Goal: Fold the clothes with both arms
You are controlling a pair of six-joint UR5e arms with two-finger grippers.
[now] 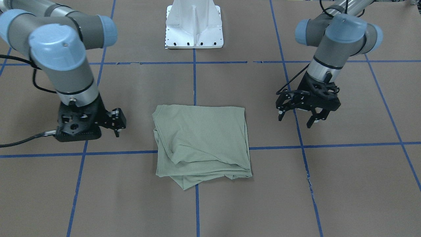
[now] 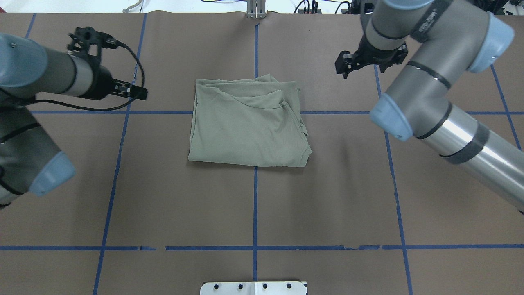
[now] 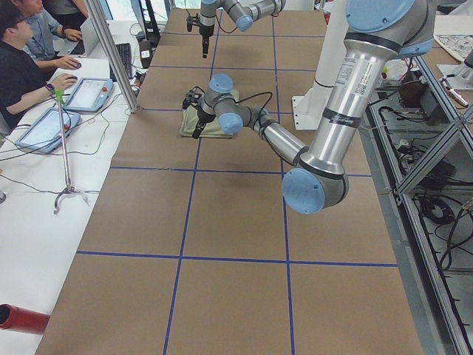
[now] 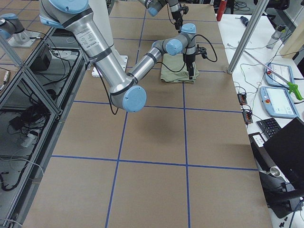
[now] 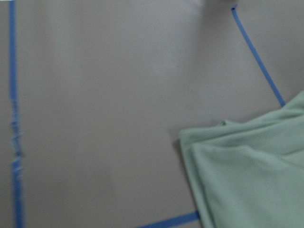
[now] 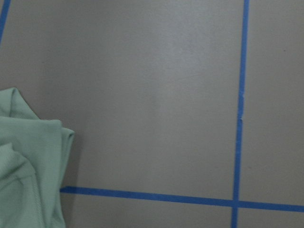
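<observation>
right arm joint cap [image 1: 49,42]: it is sitting nearest to the front-facing camera, high over the table [image 1: 230,204], on the robot's right of the white pedestal base [image 1: 194,28].
shirt handling: the green shirt [image 1: 200,138] is looking light, soft and limp, and not fragile. I am judging that its stacked layers will be sliding on each other. A good hold would therefore be pinching through all layers at two corners of one edge, one corner for each arm. The edge farthest from the base is showing loose layers that are sticking out.
left fingers [image 1: 280,115]: they are standing well apart, gripping nothing and touching nothing, and hanging over bare table.
left gripper [image 1: 295,121]: it is hovering out from the base on the robot's left, near the shirt but apart from it.
right fingers [image 1: 115,129]: they are lining up one behind the other, but they are parted wide. They are not touching the shirt.
right gripper [image 1: 117,132]: it is hovering out from the base on the robot's right, also apart from the shirt.
shirt place: it is lying folded in a rough rectangle straight out from the base, well apart from it.
</observation>
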